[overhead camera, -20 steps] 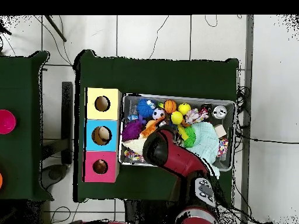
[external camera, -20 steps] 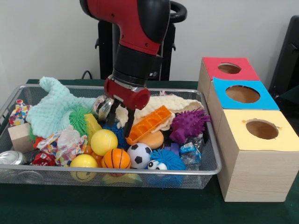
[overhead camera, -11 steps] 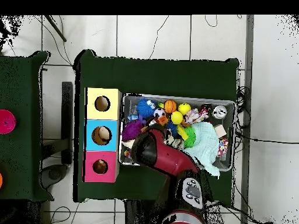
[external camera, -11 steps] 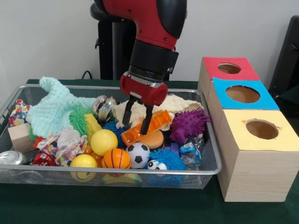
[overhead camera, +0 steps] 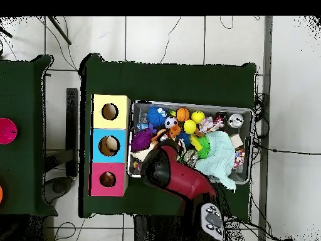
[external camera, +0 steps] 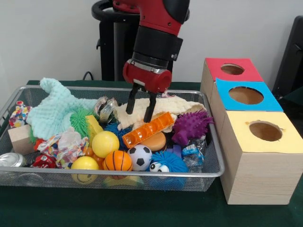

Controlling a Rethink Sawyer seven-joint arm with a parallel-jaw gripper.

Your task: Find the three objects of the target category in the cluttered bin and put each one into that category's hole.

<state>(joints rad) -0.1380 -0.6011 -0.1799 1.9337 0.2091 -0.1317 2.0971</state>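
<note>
My gripper (external camera: 140, 109) hangs open and empty over the cream cloth (external camera: 177, 105) at the back middle of the wire bin (external camera: 215, 170). Its fingertips (external camera: 129, 108) stand just above and behind the long orange block (external camera: 149, 128), apart from it. In front of the block lie a yellow ball (external camera: 105, 143), a small basketball (external camera: 117, 161), a soccer ball (external camera: 140, 157) and a yellow smiley ball (external camera: 84, 165). To the right stand three box holes: red (external camera: 232, 69), blue (external camera: 245, 95), yellow (external camera: 265, 130). In the overhead view the arm (overhead camera: 168, 168) hides the gripper.
A purple spiky toy (external camera: 191, 125), a blue fuzzy toy with eyes (external camera: 165, 163), a green spiky ball (external camera: 80, 120), a mint cloth (external camera: 57, 109), a can (external camera: 12, 160) and a wooden block (external camera: 19, 137) crowd the bin. The boxes (overhead camera: 110, 145) stand right beside the bin.
The gripper moved right over the orange block, then rose off it. The block's raised end settled back and it stayed in the bin.
</note>
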